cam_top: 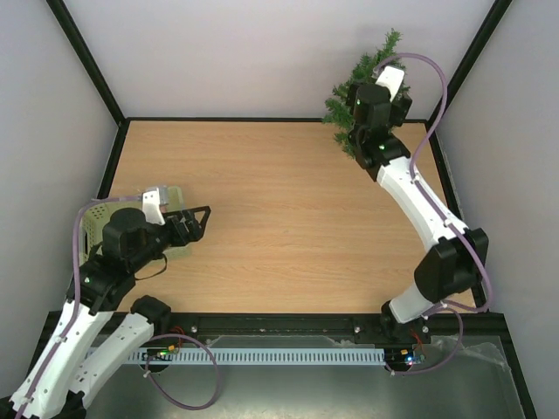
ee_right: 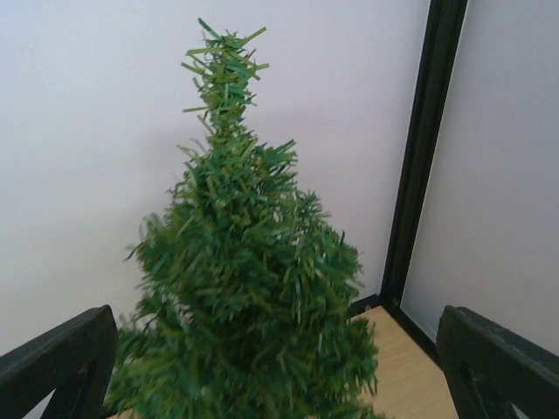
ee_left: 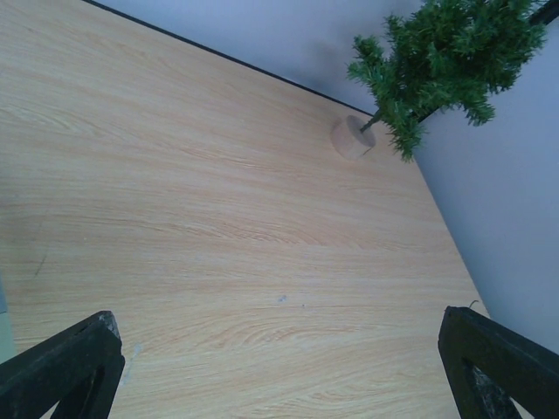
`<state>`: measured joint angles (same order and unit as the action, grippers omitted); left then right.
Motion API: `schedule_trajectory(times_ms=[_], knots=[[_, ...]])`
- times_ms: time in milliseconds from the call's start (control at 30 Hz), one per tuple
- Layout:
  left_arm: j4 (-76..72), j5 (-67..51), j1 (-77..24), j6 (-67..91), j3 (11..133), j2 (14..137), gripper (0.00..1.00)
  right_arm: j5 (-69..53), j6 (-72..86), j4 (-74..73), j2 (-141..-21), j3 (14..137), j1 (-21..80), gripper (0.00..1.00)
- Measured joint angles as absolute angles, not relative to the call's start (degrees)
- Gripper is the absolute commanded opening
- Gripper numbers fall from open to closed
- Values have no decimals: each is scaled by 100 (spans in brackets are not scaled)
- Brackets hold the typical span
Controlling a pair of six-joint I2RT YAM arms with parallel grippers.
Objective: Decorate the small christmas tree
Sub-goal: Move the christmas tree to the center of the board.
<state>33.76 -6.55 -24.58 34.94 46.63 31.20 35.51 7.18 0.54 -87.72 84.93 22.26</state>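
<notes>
The small christmas tree (cam_top: 342, 103) stood upright in the far right corner of the desk (cam_top: 288, 218), close to the back wall and the black corner post (ee_right: 419, 157). In the left wrist view its thin trunk rose out of a round pale wooden base (ee_left: 352, 137) that sat flat on the wood. Its bushy dark green branches carried no ornament that could be seen. The right arm reached out to that corner, partly covering the tree from above. The right pincer (ee_right: 279, 362) was spread wide and pointed at the foliage, with one black finger at each lower edge of its own view and the tree between them. It was pinching nothing, though whether the fingers brushed the needles could not be told. The left pincer (cam_top: 199, 223) was likewise spread and empty, held low over the desk near the left side, just beside a pale green basket (cam_top: 96, 218). It faced across the bare wood toward the tree, well apart from it.
</notes>
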Motion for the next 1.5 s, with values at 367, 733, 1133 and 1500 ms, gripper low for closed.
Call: schedule_trajectory(times_ms=[367, 733, 1133, 1500], knots=[[3420, -882, -2458, 3520, 4661, 2980, 100, 3129, 207, 259, -10359, 10252, 1387, 93], [3404, -854, -2458, 3564, 4652, 3170, 100, 2842, 228, 228, -11417, 11837, 1184, 60], [3282, -829, -2458, 3559, 4611, 3505, 100, 2689, 5, 375, -12278, 12420, 1083, 5], [3218, -792, -2458, 3559, 4580, 3450, 100, 1970, -259, -163, -11852, 12178, 1072, 2]])
